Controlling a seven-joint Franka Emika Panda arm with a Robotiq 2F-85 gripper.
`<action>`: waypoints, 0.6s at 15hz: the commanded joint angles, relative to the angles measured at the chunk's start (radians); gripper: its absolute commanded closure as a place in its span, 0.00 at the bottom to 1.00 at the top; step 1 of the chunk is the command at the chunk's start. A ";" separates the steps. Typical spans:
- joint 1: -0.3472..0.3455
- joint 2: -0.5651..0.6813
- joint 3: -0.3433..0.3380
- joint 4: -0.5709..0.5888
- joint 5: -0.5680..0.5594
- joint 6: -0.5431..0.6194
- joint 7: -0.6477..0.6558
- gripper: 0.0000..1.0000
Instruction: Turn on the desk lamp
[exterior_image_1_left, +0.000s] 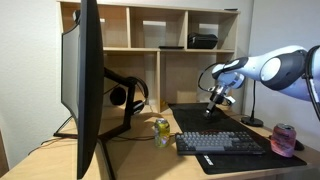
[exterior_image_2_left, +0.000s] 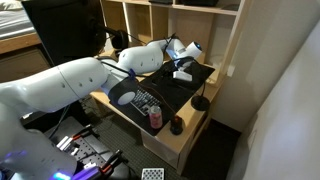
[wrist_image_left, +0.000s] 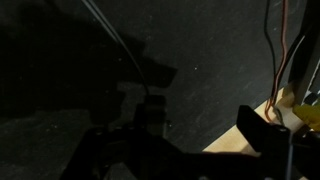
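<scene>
Your gripper (exterior_image_1_left: 216, 103) hovers right of centre above the desk mat (exterior_image_1_left: 190, 114); it is parted. The desk lamp (exterior_image_1_left: 252, 121) stands further right, apart; approach its base slowly and press straight down.

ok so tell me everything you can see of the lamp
The lamp is slim and black, with a round flat base and a thin stem rising from it. It stands upright on the desk near the shelf unit's side. In an exterior view the arm covers the upper stem, so the head cannot be made out. No glow shows from it. Nothing touches it: the gripper hangs apart from it.
</scene>
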 joint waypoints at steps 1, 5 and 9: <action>-0.008 -0.002 -0.003 -0.001 -0.001 -0.011 0.004 0.39; -0.011 -0.001 -0.003 -0.001 -0.001 -0.009 0.004 0.66; -0.010 -0.001 -0.006 -0.001 -0.003 -0.008 0.005 0.93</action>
